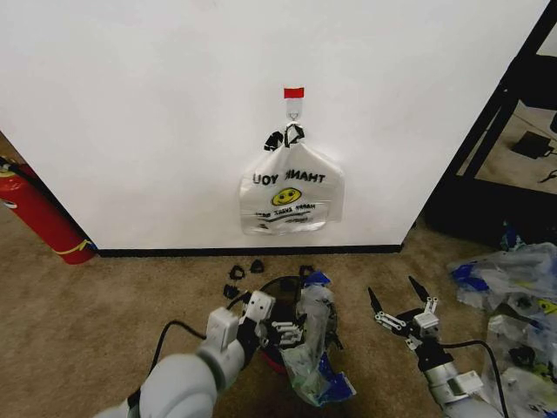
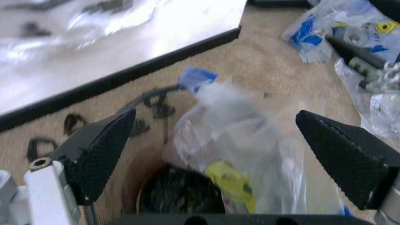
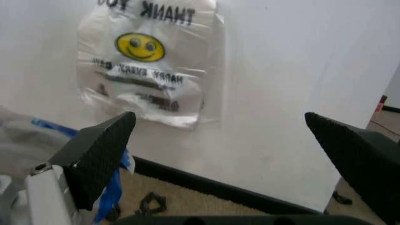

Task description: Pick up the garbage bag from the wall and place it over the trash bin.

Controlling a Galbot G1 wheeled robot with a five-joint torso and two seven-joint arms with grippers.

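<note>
The see-through, blue-patched garbage bag (image 1: 315,348) lies crumpled over the black mesh trash bin (image 1: 280,286), just beyond my left pincer (image 1: 277,329).

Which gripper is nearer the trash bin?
Left. The left gripper is at the trash bin, over its rim; the right gripper hangs open off to the side.

From the head we look down at the wall (image 1: 174,104); our left wrist views its baseboard closely, our right wrist faces it, sharing the hanging bag (image 3: 150,61)
</note>
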